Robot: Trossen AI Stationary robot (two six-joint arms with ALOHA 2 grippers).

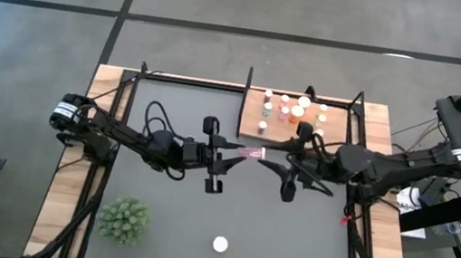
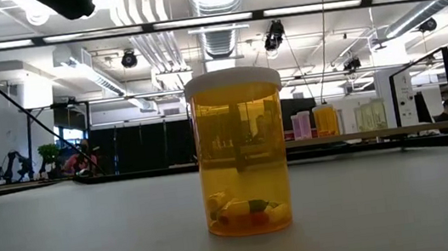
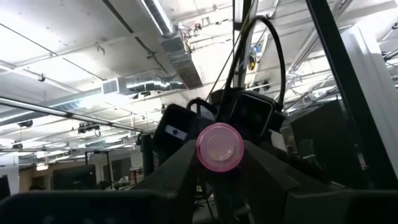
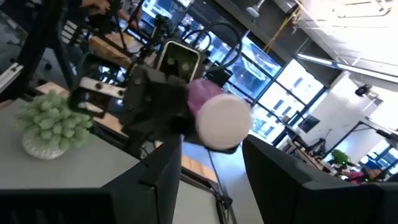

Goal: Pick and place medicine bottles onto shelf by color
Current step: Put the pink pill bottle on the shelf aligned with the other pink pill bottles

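Clamping a pink bottle (image 1: 251,153) above mid-mat, just off the shelf's (image 1: 254,114) near edge, the left gripper (image 1: 243,153) meets the right gripper (image 1: 267,164), closing round its cap; mistimed release risks a drop.

Orange bottle (image 2: 241,153) glossy translucent plastic; shelf (image 1: 255,114) light wood; mat (image 1: 162,219) matt.

No legible text, labels or numbers.

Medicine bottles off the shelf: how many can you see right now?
2. An orange bottle stands alone on the mat; a pink bottle is gripped by the left pincer above the mat. Others may be hidden.
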